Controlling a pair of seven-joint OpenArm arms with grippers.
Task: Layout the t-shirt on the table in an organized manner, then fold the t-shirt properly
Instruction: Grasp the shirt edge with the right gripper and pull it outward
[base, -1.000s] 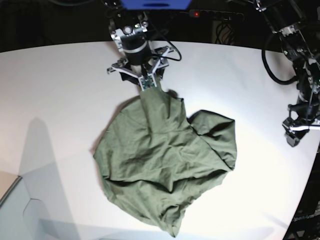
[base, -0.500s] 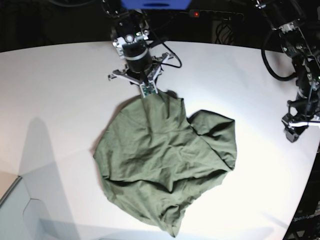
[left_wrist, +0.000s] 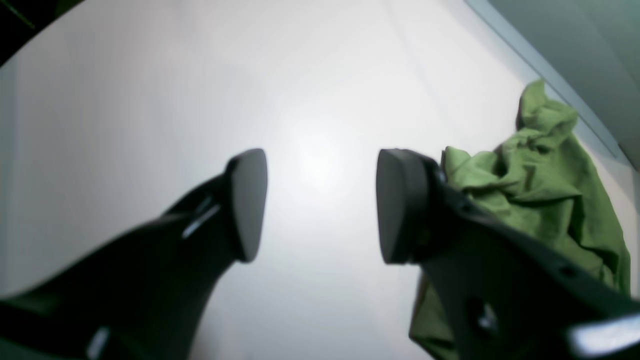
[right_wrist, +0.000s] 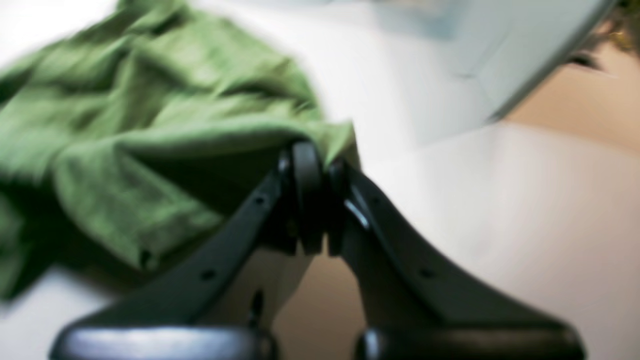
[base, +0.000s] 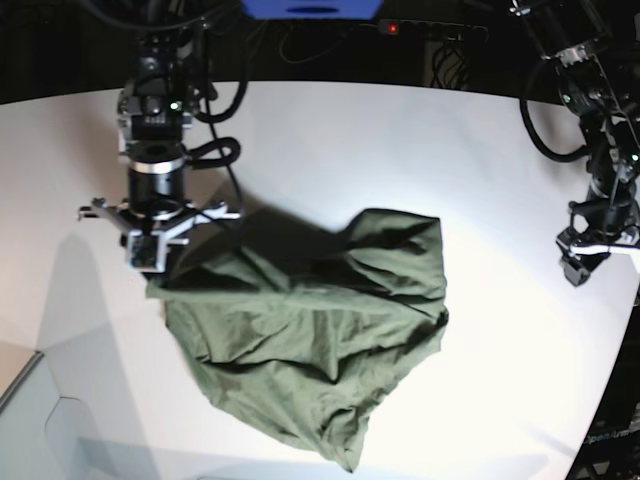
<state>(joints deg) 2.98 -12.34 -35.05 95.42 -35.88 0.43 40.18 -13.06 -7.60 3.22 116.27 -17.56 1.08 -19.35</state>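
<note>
the laying-out step is in hand: the right pincer is clamped on an edge of the t-shirt. the left pincer hangs parted and empty over the tabletop. next it likely needs a second edge.

You have no readable text to go by: faint lettering at the bottom-right corner of the base view stays illegible.
</note>
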